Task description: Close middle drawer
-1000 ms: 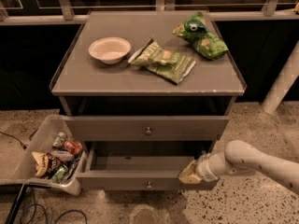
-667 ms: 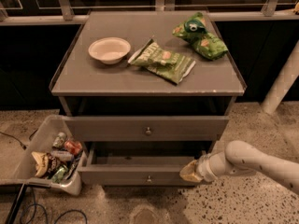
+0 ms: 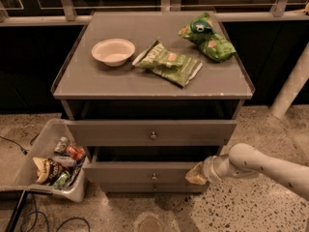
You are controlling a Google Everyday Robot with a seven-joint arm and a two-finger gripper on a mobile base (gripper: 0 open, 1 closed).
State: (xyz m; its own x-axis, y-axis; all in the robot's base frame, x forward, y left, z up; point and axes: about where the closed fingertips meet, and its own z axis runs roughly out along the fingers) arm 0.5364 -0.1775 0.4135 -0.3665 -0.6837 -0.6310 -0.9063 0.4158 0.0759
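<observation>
The grey cabinet (image 3: 145, 83) has three drawer fronts, each with a small round knob. The middle drawer (image 3: 140, 173) stands partly out, with a dark gap above it and its knob (image 3: 153, 176) at the centre. The top drawer (image 3: 120, 132) also stands a little forward, and the lowest front (image 3: 153, 188) shows as a narrow strip below. My gripper (image 3: 195, 175) comes in from the right on a white arm (image 3: 260, 166) and rests against the right end of the middle drawer's front.
On the cabinet top lie a white bowl (image 3: 113, 51) and two green snack bags (image 3: 169, 63) (image 3: 207, 37). A clear bin (image 3: 46, 144) of snacks and cables (image 3: 29, 216) sit on the floor at the left. A white post (image 3: 292, 86) stands at the right.
The middle drawer has slid back into the cabinet, its front and knob now higher in view. My gripper has followed it inward, still against its right end.
</observation>
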